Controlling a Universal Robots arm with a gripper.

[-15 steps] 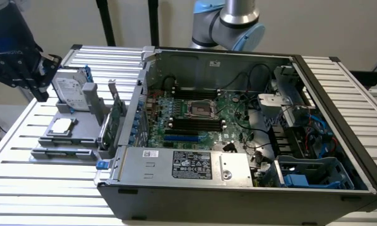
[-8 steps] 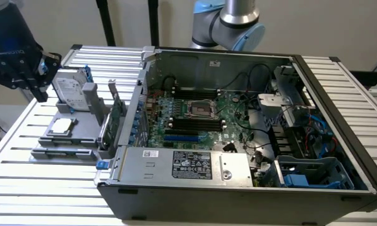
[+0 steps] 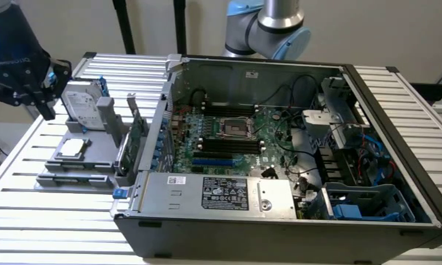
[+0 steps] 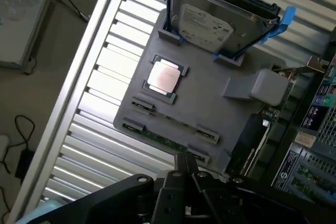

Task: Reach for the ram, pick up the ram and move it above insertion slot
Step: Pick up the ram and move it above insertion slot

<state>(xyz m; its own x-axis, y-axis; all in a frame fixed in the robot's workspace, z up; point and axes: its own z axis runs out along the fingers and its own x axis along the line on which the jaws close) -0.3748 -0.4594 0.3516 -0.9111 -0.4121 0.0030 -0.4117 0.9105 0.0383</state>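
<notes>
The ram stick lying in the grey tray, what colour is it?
Green; the long thin ram stick shows best in the wrist view.

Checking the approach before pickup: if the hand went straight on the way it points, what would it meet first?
Probably the ram, lying flat on the gray tray: the shut hand points near its middle. Depth is unclear, so it might touch the tray beside it instead.
</notes>
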